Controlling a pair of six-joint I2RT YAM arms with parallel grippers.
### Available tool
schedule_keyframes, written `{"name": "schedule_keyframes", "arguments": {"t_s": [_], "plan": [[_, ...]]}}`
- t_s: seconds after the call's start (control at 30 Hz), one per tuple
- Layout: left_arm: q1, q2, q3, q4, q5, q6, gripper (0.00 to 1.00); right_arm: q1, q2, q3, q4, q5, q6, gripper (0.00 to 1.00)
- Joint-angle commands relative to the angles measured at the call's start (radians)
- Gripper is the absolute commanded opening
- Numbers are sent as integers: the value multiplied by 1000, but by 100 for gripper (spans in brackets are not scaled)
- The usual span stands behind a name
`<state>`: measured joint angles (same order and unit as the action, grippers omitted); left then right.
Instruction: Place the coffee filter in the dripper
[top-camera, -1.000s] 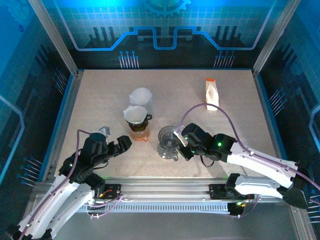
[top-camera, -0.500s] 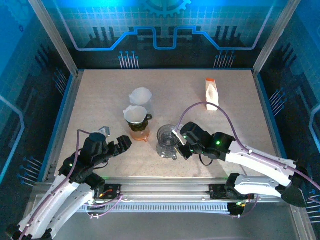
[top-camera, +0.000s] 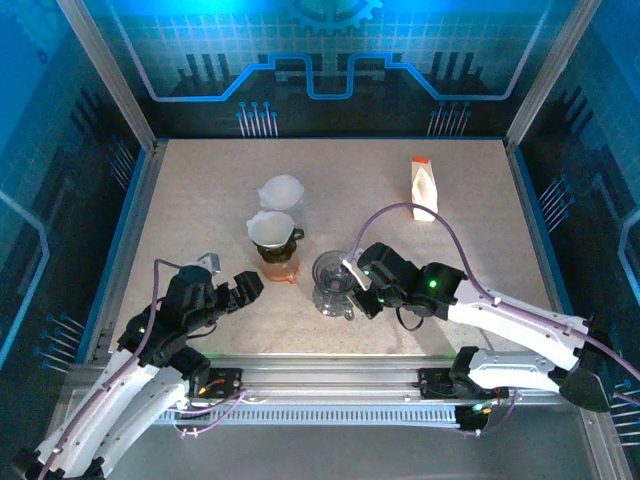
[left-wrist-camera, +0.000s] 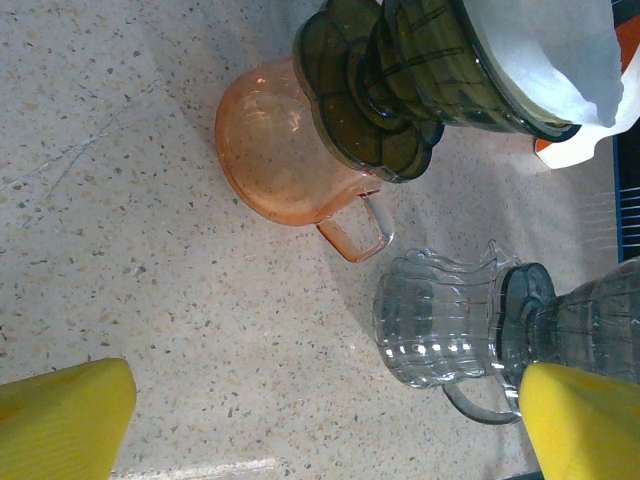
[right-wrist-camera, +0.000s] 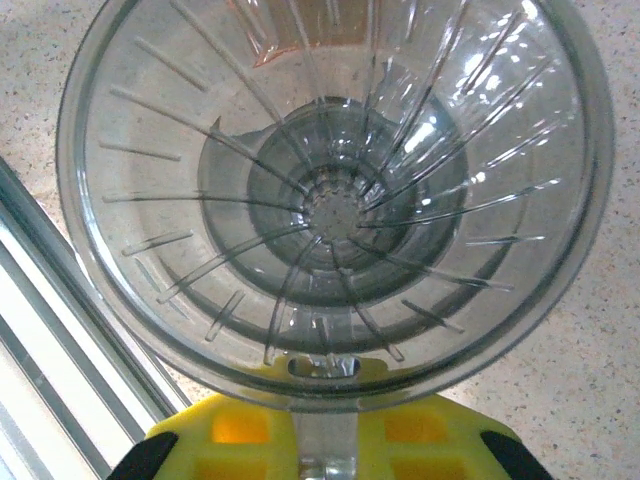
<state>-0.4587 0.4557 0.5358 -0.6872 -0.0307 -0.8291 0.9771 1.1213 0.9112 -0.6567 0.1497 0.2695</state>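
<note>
The loose coffee filter (top-camera: 281, 190) lay beyond the dark dripper (left-wrist-camera: 380, 110), nearer to the left fingers (left-wrist-camera: 60, 420), which stood wide apart; the right fingers (right-wrist-camera: 240, 440) were clamped on the clear dripper (right-wrist-camera: 330, 190).

Right end effector (top-camera: 357, 287) at the right rim of the clear dripper (top-camera: 330, 277), mid-surface (top-camera: 200, 180). Left of it, a paper-lined dark dripper (top-camera: 272, 232) sits on an orange cup (top-camera: 280, 268), with a loose coffee filter (top-camera: 281, 190) beyond. Left end effector (top-camera: 245, 288), jaws apart, near left. Carton (top-camera: 424, 190) far right.
</note>
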Motion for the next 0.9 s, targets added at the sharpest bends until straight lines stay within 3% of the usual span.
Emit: {"name": "schedule_keyframes", "arguments": {"t_s": [0.0,0.07,0.2,0.3,0.53,0.87], "plan": [[11,-15,0,-8,-8,11,99,14,1,13,20,-20,19,14],[11,-16,-2,-6,-7,11,99,14,3,11,19,-22,23,18],[11,-15,-2,-3,-6,9,99,15,-10,9,14,-13,30,48],[11,-15,-2,-3,-4,10,99,15,-26,7,15,-2,30,60],[11,-18,0,-3,0,11,99,15,-46,0,15,18,35,67],[12,-22,-2,-3,-1,12,99,1,-147,-50,43,90,45,68]]}}
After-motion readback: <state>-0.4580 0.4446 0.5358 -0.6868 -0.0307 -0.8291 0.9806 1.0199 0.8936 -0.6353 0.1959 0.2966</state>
